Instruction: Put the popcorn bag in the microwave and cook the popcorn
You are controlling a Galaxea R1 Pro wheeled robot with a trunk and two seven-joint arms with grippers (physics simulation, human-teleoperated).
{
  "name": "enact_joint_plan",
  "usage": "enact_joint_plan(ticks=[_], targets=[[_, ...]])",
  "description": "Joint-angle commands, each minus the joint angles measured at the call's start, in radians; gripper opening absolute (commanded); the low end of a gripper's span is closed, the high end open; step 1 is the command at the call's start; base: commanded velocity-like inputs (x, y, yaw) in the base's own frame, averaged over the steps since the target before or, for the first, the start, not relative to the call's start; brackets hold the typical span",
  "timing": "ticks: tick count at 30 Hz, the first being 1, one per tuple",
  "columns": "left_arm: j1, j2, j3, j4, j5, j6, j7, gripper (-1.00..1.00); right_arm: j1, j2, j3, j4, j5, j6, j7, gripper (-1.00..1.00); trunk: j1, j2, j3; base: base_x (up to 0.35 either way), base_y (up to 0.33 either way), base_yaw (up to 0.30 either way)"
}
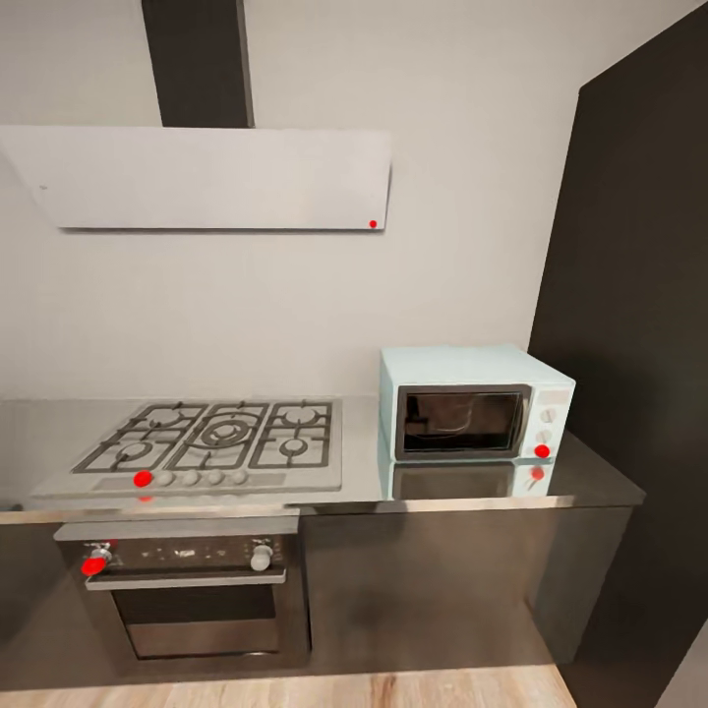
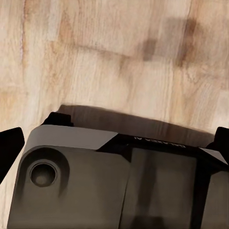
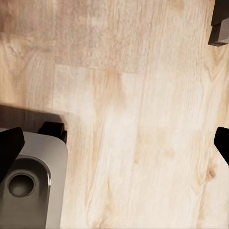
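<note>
Countertop [image 1: 590,482], glossy grey, runs across the head view with its front edge a bright strip above dark cabinet fronts [image 1: 413,580]. The microwave [image 1: 472,413] stands near the slab's right end, door shut, its mint body mirrored in the gloss just in front of it (two white knobs and a red light sit on its right side). A tall dark panel [image 1: 639,344] rises close beside it on the right, so room there is tight. To its left lies a steel gas hob [image 1: 211,442], a narrow bare strip of slab between the two. Below the hob is a built-in oven [image 1: 192,590], and above it a pale hood [image 1: 206,177] on the wall. A band of light wooden floor [image 1: 295,688] shows at the foot of the cabinets.

The wrist views look down on that same wood. The left wrist view has a grey part of the robot's base [image 2: 109,181] across the planks; the right wrist view has a corner of it [image 3: 28,181] and much bare floor. In each, black fingertips [image 2: 9,148] [image 3: 9,148] sit at opposite edges of the picture, so both the left gripper [image 2: 117,143] and the right gripper [image 3: 117,145] are spread wide with nothing between them.
</note>
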Motion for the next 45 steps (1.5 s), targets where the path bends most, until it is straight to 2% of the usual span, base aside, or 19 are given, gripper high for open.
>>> enact_joint_plan(ticks=[1,16,33,40,45], targets=[[-0.001,0.000,-0.008,0.000,0.006,-0.002,0.004,1.00,-0.001,-0.001,-0.008,0.003,0.007,-0.006,0.002,1.00,0.000,-0.001,-0.001,0.117,-0.109,0.000],[-0.001,0.001,-0.008,0.000,0.006,-0.003,0.005,1.00,-0.001,0.000,-0.006,0.003,0.008,-0.006,-0.003,1.00,0.000,-0.001,-0.001,0.177,-0.155,0.000],[0.001,0.006,-0.007,0.000,0.006,-0.002,0.003,1.00,-0.003,0.003,-0.004,0.001,0.007,-0.015,-0.002,1.00,0.000,-0.001,-0.001,-0.112,-0.066,0.000],[0.001,0.006,-0.007,0.000,0.006,-0.002,0.003,1.00,-0.003,0.014,-0.003,-0.008,0.010,-0.014,0.006,1.00,0.000,-0.001,-0.001,0.000,0.000,0.000],[0.001,0.006,-0.007,0.000,0.006,-0.002,0.003,1.00,-0.003,0.043,0.000,-0.036,0.013,0.010,0.009,1.00,0.000,-0.001,-0.001,0.000,0.000,0.000]])
